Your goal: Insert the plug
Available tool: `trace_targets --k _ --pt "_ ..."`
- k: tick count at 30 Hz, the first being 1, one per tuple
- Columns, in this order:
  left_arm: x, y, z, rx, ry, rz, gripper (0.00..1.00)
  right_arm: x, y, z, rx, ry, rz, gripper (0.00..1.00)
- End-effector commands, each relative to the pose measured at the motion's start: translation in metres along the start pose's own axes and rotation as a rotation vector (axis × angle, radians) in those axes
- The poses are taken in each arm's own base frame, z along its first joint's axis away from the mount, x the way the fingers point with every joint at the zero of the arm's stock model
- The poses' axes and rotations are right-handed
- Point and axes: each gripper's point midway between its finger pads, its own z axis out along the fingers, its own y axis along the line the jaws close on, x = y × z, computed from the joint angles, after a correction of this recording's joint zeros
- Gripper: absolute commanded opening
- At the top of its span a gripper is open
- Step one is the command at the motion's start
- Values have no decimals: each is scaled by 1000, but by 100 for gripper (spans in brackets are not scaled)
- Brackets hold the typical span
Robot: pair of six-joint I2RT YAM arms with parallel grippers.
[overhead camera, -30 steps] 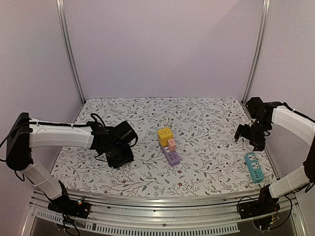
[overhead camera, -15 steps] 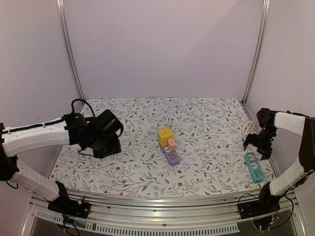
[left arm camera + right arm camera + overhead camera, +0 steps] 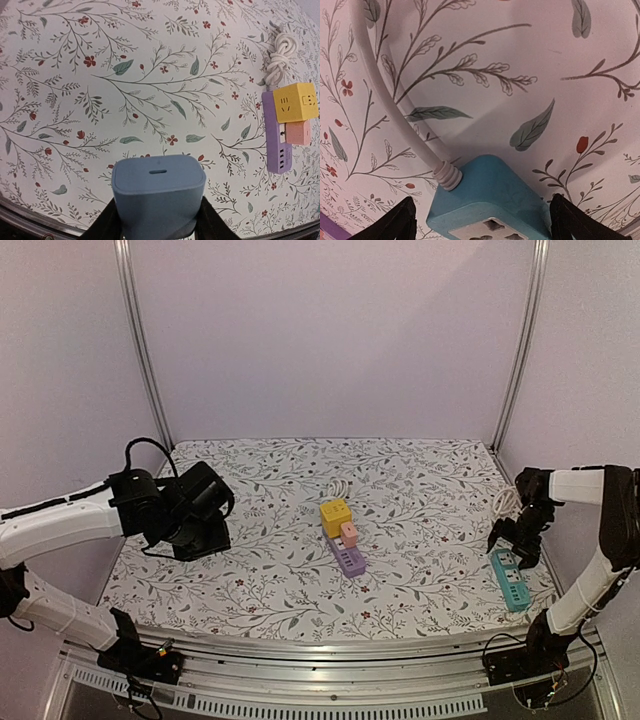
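Observation:
A blue-grey plug (image 3: 158,192) is held in my left gripper (image 3: 159,220), which is shut on its sides and hovers over the left part of the table (image 3: 200,537). The plug's face with a small slot faces the wrist camera. A teal power strip (image 3: 512,585) lies at the right edge of the table. My right gripper (image 3: 517,543) stands open over its far end. In the right wrist view the teal power strip (image 3: 492,195) sits between the black fingers (image 3: 400,220) of the right gripper (image 3: 482,225), and its white sockets show at the bottom.
A purple power strip (image 3: 350,560) lies mid-table with a yellow cube adapter (image 3: 335,515) and a pink plug (image 3: 349,533) in it, and a coiled white cable (image 3: 340,487) behind. The teal strip's white cable (image 3: 385,95) runs away toward the right wall. A metal rail edges the table's front.
My left arm has drawn back to the left with the plug in its grip. My right gripper has dropped toward the near right and now straddles the teal strip's far end.

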Motion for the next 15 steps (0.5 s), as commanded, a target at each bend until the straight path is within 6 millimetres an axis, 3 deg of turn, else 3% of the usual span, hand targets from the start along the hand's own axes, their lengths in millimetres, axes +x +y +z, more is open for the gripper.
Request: trace_targets --k 1,7,15 --pt "-2 21 0 -45 -18 -31 8 2 18 -17 -96 6 -9 87" --pt "0 19 3 -42 -7 -30 7 21 24 -8 -99 59 -40 75" --pt "1 19 4 -40 -3 -30 7 44 31 -4 -49 89 -131 72"
